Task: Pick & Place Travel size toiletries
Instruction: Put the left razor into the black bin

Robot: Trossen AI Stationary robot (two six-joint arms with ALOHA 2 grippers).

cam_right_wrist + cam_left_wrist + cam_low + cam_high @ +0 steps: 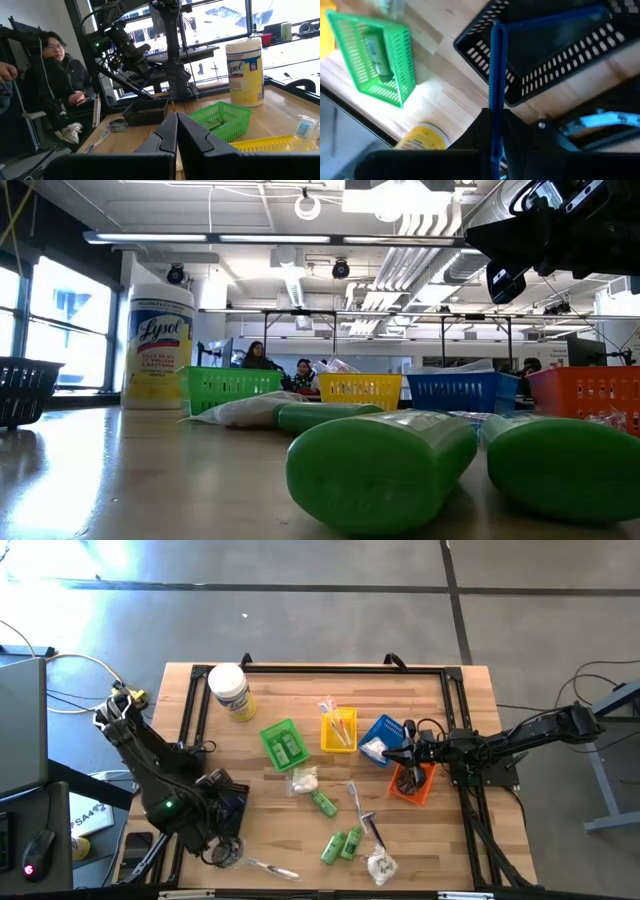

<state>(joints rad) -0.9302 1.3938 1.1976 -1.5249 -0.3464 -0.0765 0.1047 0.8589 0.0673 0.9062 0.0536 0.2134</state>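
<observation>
My left gripper [218, 788] hangs over the black tray [555, 60] at the table's near left, shut on a thin dark-blue comb [495, 75]. My right gripper [176, 131] waits shut above the blue tray, beside the orange tray [412, 785] at the right. Loose toiletries lie on the wood: green tubes [340, 844] [324, 802], white packets [303, 780] [380, 865], a clear-wrapped razor [366, 820] and a wrapped piece [268, 868] near the front edge. A green tube lies in the green tray [283, 743]. My left gripper pinches the comb between its two fingers at the comb's one end [494, 122]. The fingers slant steeply down and the comb runs on ahead along them. Its free end [498, 30] reaches over the black tray's rim; whether it touches the tray I cannot tell.
A large white jar with a yellow label [230, 692] stands at the far left. Yellow [338, 730] and blue [382, 737] trays sit in a row with the green one. People sit beyond the table's left side [60, 75].
</observation>
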